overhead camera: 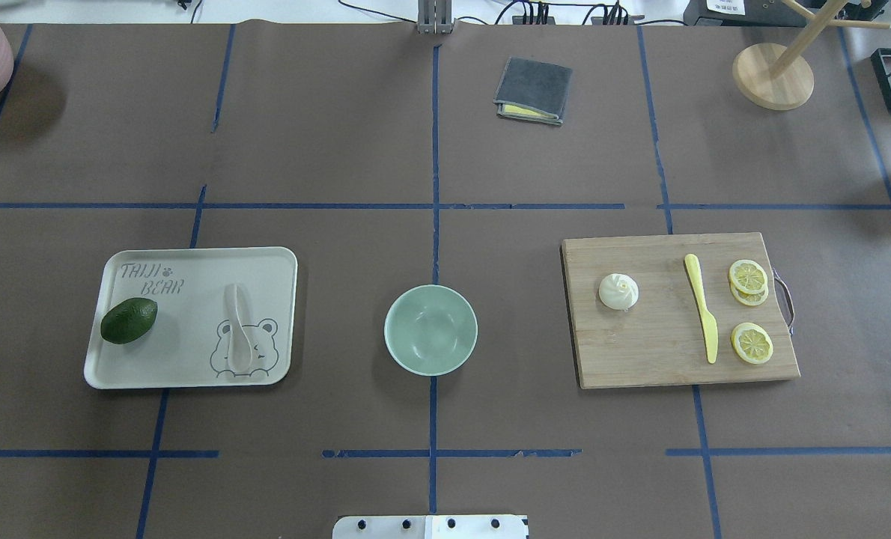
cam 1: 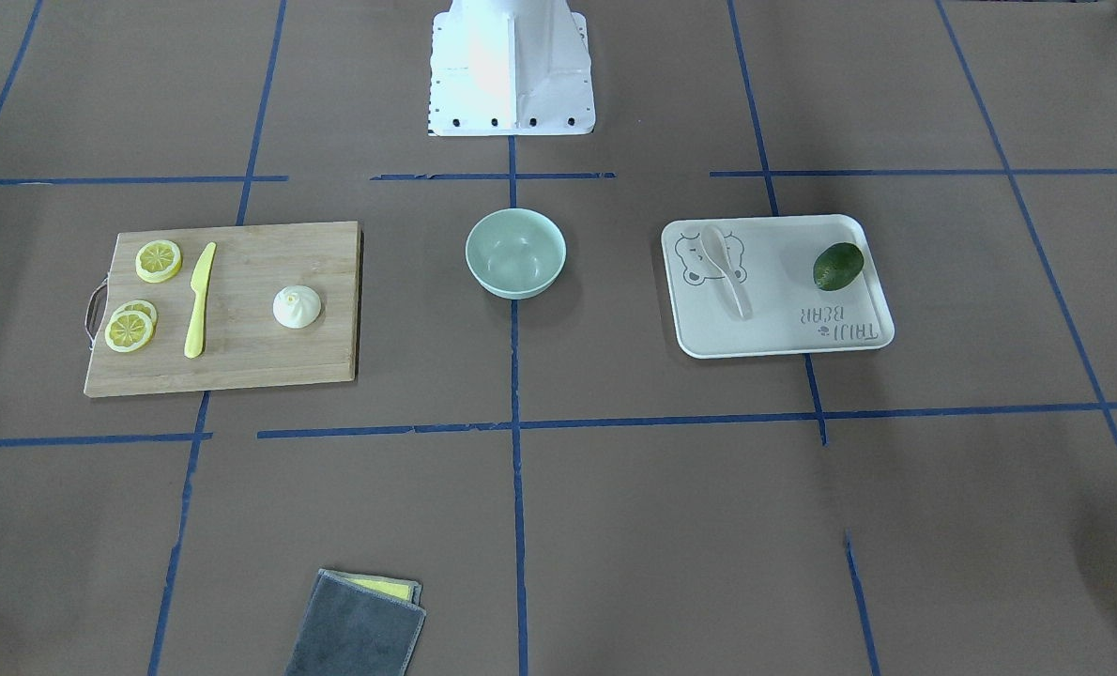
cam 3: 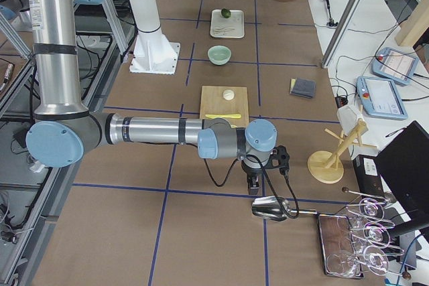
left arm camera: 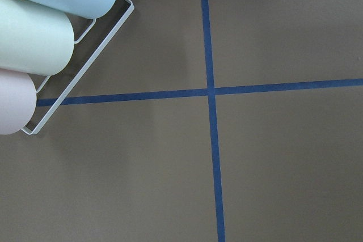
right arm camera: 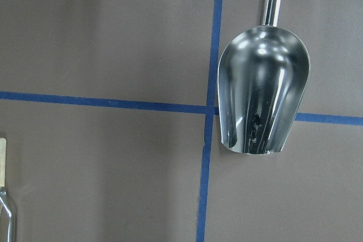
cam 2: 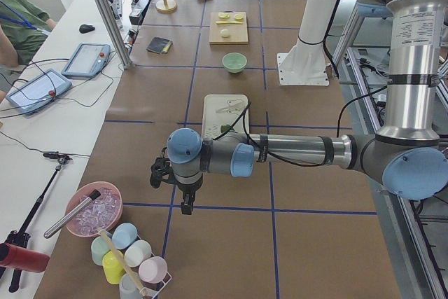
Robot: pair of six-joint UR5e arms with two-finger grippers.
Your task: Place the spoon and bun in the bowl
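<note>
The off-white spoon [cam 1: 727,272] lies on the white bear-print tray [cam 1: 784,314], also seen in the overhead view [overhead camera: 236,329]. The white pleated bun [cam 1: 296,307] sits on the wooden cutting board [cam 1: 249,361], also in the overhead view [overhead camera: 618,291]. The mint-green bowl [cam 1: 515,253] stands empty at the table's middle [overhead camera: 430,329]. My left gripper [cam 2: 185,204] hangs over the table's left end, far from the tray. My right gripper [cam 3: 255,189] hangs over the right end, beyond the board. I cannot tell whether either is open or shut.
A dark green avocado [overhead camera: 129,320] lies on the tray. A yellow knife [overhead camera: 701,307] and lemon slices [overhead camera: 751,343] lie on the board. A grey cloth [overhead camera: 533,90] lies at the far side. Cups in a rack [left arm camera: 45,38] are below the left wrist, a metal scoop [right arm camera: 264,92] below the right.
</note>
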